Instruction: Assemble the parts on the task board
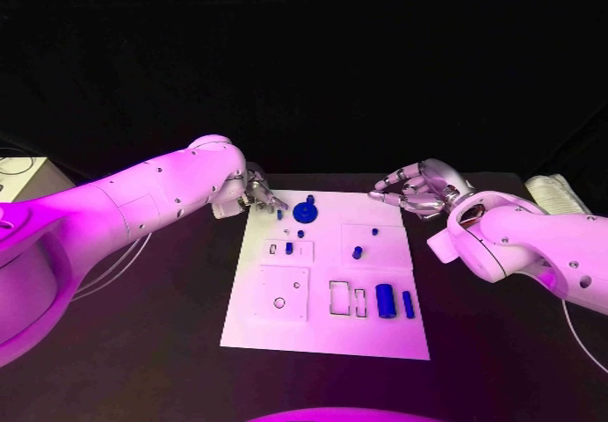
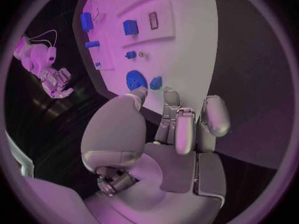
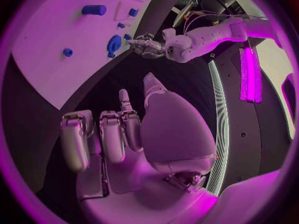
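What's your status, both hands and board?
Left hand open at the blue disc. Right hand open, off the task board. Nothing in the way.

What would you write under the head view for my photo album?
Two white arms flank the task board; the left hand reaches its far corner beside a blue disc, the right hand hovers empty.

You see the task board (image 1: 323, 330) as a smooth, matt white plate, like hard plastic. The parts on it, such as the round blue disc (image 1: 306, 211) and the blue cylinder (image 1: 384, 301), look like matt plastic too. The table (image 1: 152, 352) has a dark, dull surface without shine. The left hand (image 2: 168, 129) has smooth, satin metal-looking fingers (image 2: 185, 129), and both arms wear glossy white shells (image 1: 140, 207) with small screws.
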Controlling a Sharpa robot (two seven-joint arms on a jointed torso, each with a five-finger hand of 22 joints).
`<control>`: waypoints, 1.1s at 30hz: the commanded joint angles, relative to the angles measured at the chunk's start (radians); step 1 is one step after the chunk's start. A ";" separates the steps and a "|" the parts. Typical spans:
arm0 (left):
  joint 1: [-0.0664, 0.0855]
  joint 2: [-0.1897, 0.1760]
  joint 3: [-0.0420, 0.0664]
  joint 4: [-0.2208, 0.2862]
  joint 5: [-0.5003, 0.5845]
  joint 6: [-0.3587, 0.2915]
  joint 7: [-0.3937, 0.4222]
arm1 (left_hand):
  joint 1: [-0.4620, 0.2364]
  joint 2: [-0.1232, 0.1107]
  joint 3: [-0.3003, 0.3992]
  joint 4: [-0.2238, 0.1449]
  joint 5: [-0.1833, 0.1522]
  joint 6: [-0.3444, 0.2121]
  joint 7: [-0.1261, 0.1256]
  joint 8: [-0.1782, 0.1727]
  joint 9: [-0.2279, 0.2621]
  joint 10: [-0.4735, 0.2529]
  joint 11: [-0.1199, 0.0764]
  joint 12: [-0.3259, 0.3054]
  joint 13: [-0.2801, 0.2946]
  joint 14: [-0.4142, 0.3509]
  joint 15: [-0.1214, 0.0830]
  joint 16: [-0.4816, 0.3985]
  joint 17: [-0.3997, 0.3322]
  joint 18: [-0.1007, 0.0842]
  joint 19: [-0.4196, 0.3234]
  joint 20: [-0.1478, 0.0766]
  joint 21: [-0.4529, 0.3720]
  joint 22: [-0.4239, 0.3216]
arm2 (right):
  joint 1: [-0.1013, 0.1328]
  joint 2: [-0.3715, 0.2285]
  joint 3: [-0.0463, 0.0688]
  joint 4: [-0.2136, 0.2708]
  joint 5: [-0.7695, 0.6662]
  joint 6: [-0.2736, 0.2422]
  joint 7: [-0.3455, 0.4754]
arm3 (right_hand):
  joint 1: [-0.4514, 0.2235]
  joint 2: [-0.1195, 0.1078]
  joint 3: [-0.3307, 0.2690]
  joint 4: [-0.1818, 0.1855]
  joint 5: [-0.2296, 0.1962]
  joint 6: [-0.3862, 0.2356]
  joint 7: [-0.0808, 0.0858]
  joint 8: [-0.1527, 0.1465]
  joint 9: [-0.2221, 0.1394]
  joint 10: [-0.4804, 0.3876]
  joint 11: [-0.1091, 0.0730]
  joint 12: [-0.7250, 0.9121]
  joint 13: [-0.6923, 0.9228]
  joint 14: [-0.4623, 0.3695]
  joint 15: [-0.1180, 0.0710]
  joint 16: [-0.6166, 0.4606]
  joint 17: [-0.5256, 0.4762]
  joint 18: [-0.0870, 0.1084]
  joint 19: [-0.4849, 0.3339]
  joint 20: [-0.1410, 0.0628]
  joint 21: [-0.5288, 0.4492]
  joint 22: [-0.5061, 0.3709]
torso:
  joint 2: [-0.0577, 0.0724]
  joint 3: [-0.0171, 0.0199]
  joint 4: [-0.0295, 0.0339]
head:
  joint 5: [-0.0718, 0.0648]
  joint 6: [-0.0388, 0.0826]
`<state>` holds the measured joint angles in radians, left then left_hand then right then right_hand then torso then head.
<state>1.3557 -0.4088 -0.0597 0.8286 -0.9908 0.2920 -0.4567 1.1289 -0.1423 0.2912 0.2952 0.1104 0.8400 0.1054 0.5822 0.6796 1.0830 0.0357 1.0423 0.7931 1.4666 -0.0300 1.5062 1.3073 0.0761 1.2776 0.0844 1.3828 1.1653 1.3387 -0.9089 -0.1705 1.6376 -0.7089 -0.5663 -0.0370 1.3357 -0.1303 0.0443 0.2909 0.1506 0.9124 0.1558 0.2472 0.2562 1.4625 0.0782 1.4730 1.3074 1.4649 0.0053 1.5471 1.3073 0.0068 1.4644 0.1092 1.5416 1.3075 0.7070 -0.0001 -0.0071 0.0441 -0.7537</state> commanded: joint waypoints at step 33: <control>-0.004 0.009 -0.003 -0.002 0.027 0.016 0.023 | 0.082 0.030 0.045 -0.005 -0.005 0.019 -0.006 0.000 -0.006 0.011 -0.007 0.019 0.007 0.070 0.003 0.016 0.186 0.010 0.013 0.002 0.011 0.018 | 0.000 0.005 0.001 -0.002 -0.003 0.007 0.009 | 0.000 0.004 -0.001 -0.005 0.005 -0.009 -0.001 0.007 0.002 0.010 -0.005 -0.004 0.168 0.092 -0.007 -0.005 0.209 0.002 0.092 -0.007 -0.003 0.243 | 0.000 0.0010 -0.0002 | -0.003 -0.009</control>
<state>1.3518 -0.4034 -0.0630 0.8258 -0.9763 0.3080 -0.4471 1.2042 -0.1119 0.3330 0.2895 0.1105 0.8512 0.1019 0.5823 0.6745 1.0867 0.0320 1.0595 0.7998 1.4666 -0.0301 1.5173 1.3079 0.0760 1.2836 0.0851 1.3874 1.1826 1.3391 -0.9046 -0.1703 1.6354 -0.7089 -0.5661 -0.0369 1.3357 -0.1303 0.0444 0.2909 0.1506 0.9124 0.1558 0.2512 0.2561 1.4625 0.0782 1.4730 1.3073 1.4649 0.0053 1.5471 1.3073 0.0068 1.4643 0.1092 1.5416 1.3074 0.7073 0.0005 -0.0075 0.0418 -0.7620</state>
